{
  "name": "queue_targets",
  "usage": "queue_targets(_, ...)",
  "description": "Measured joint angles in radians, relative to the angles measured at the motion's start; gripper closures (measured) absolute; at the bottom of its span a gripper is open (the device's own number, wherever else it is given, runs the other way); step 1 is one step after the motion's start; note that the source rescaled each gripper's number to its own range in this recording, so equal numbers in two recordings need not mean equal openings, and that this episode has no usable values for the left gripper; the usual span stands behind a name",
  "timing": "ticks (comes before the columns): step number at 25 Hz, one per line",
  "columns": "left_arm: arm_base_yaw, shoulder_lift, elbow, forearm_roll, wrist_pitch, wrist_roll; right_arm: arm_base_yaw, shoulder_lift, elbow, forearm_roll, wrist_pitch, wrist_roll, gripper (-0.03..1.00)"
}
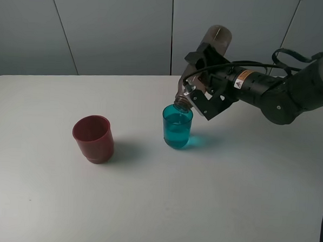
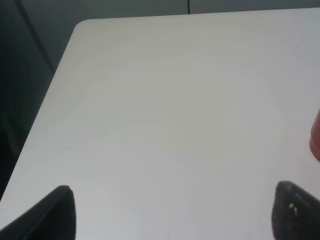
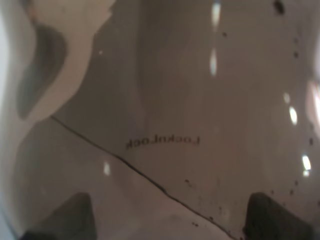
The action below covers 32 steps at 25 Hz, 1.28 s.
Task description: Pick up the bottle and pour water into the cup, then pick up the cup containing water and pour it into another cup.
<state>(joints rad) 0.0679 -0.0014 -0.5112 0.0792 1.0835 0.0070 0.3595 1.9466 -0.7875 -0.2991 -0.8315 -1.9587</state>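
One bottle (image 1: 215, 38) clamped in right gripper (image 1: 203, 82) — tilted, mouth just over cup (image 1: 177, 128).

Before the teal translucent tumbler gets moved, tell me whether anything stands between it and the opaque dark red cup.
Nothing visible: only bare white table lies between the teal translucent tumbler and the opaque dark red cup. The tilted smoky-grey plastic bottle hangs over the tumbler's mouth, off that path.

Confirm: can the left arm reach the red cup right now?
Probably yes. The red cup stands alone on that arm's side; the left gripper is open, empty, cup at its view's edge. The right gripper holds the bottle tipped over the teal cup, well aside.
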Motion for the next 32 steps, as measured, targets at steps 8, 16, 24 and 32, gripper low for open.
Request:
queue_targets(8, 0.000, 0.000, 0.000, 0.000, 0.000, -0.007, 0.000, 0.000, 0.000, -0.002, -0.004, 0.011, 0.97)
queue_targets(16, 0.000, 0.000, 0.000, 0.000, 0.000, 0.000, 0.000, 0.000, 0.000, -0.031, 0.004, 0.118, 0.97)
queue_targets(24, 0.000, 0.000, 0.000, 0.000, 0.000, 0.000, 0.000, 0.000, -0.002, -0.056, 0.070, 0.376, 0.97)
queue_targets(32, 0.000, 0.000, 0.000, 0.000, 0.000, 0.000, 0.000, -0.055, -0.002, -0.056, 0.088, 0.966, 0.97)
